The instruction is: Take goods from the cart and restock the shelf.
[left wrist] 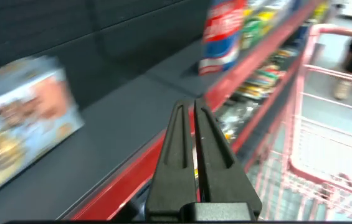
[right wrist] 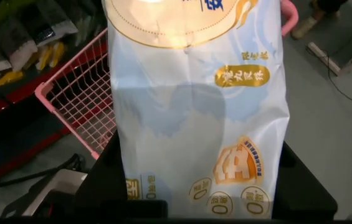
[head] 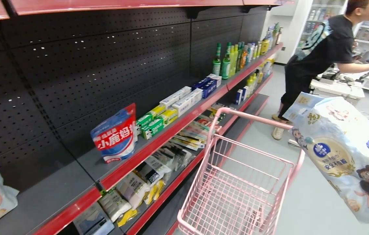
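The white printed pack (head: 341, 153) hangs in the air just right of the pink cart (head: 256, 119), clamped between the fingers of the right gripper (right wrist: 204, 186), while the left gripper (left wrist: 194, 134), fingers pressed together on nothing, hovers by the grey shelf (head: 158, 141)

Retail shop aisle, stocked red-edged shelves (head: 171, 130), pink shopping cart (head: 249, 117)

Glossy, slightly creased plastic film on the white pack (head: 341, 153). Same shiny film on the red-and-blue pouch (head: 116, 133). Thin pink-coated metal wire for the cart (head: 253, 118). Matt dark board on the shelf (head: 57, 192), glossy red front lip (head: 171, 131), matt perforated back panel (head: 89, 65). Smooth matt black on the left pincer (left wrist: 194, 118).
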Robot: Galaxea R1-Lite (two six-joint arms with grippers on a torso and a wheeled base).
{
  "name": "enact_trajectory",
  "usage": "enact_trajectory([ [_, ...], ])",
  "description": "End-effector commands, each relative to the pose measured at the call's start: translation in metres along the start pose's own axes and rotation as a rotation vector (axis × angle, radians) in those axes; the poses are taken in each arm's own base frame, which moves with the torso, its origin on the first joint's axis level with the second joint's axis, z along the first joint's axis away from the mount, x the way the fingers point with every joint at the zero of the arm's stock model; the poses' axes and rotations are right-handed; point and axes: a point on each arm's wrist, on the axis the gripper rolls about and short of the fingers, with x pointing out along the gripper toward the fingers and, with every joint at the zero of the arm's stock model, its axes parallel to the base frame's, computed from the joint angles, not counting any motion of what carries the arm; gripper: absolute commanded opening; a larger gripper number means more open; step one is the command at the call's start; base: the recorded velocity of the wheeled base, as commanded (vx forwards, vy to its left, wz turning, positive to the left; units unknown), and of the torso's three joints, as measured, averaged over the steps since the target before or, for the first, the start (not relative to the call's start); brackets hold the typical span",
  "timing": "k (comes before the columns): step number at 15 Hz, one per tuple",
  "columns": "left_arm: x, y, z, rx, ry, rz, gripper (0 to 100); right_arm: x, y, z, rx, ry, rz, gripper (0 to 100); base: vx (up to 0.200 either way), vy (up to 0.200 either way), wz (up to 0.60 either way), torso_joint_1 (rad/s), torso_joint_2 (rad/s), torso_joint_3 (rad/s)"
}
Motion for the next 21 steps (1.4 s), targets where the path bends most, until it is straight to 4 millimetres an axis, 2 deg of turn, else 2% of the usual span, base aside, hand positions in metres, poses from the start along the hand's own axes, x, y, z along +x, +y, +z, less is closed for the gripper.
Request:
enact_trajectory([
  [1, 0.000, 0.000, 0.000, 0.000, 0.001, 0.001, 0, 0.001, 0.000, 0.000, -0.001, 0.003, 0.004, 0, 0.000, 0.000, 0.60, -0.012, 0.01, 0.007],
  [16, 0.000, 0.000, 0.000, 0.001, 0.001, 0.001, 0, -0.007, 0.000, 0.002, -0.042, -0.046, 0.005, 0, 0.000, 0.000, 0.60, 0.001, 0.00, 0.003],
  [21, 0.000, 0.000, 0.000, 0.000, 0.000, 0.001, 0, -0.021, -0.001, -0.001, -0.058, -0.106, 0.004, 0, 0.000, 0.000, 0.00, 0.000, 0.00, 0.000],
])
